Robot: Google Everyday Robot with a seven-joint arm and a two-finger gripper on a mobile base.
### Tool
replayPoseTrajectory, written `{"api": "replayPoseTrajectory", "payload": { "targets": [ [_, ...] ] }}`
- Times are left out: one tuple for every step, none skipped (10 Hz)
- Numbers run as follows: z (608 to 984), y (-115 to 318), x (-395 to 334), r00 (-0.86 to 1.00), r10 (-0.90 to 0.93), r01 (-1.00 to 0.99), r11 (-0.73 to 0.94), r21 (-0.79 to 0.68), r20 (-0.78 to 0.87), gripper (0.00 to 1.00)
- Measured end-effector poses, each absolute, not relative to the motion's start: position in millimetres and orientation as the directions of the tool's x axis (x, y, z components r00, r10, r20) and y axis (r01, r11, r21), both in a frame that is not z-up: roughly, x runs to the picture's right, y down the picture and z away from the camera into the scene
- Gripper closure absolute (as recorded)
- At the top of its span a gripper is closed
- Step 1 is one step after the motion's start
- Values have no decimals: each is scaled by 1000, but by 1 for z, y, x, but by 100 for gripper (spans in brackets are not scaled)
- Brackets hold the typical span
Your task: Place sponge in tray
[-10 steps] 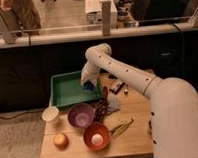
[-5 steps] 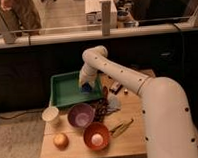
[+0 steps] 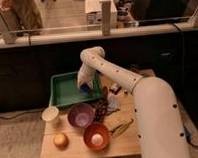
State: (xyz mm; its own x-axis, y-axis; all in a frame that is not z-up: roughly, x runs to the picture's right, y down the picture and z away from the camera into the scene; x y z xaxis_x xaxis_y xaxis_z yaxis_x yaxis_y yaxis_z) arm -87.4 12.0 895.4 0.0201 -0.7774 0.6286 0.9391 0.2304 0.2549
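The green tray [image 3: 63, 90] sits at the back left of the wooden table. My gripper [image 3: 84, 86] hangs over the tray's right part, at the end of my white arm [image 3: 117, 77]. A blue sponge [image 3: 86, 88] shows at the gripper's tip, low inside the tray near its right wall. Whether the sponge rests on the tray floor or is still held I cannot tell.
In front of the tray stand a white cup [image 3: 51, 116], a purple bowl [image 3: 81, 115], an orange bowl [image 3: 96, 136] with a pale ball in it, and an orange fruit [image 3: 60, 140]. A dark packet [image 3: 100, 109] and a yellow-green object [image 3: 121, 127] lie to the right.
My arm has swung left and the gripper with the sponge has gone further over and down into the tray.
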Motion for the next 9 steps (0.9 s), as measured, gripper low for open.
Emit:
{"api": "replayPoseTrajectory", "payload": {
  "targets": [
    [896,12,-89,19,-775,939,232,255,632,47],
    [897,12,-89,19,-773,938,233,256,634,42],
    [897,12,-90,19,-770,938,235,256,637,28],
    [897,12,-90,19,-769,937,236,256,638,24],
    [897,11,-91,19,-769,937,236,257,639,23],
    [897,11,-91,19,-768,937,238,257,640,23],
    [897,11,-91,20,-768,936,239,257,641,23],
    [896,11,-91,20,-767,936,239,257,641,23],
    [896,11,-91,23,-766,936,241,255,642,23]
  ]
}}
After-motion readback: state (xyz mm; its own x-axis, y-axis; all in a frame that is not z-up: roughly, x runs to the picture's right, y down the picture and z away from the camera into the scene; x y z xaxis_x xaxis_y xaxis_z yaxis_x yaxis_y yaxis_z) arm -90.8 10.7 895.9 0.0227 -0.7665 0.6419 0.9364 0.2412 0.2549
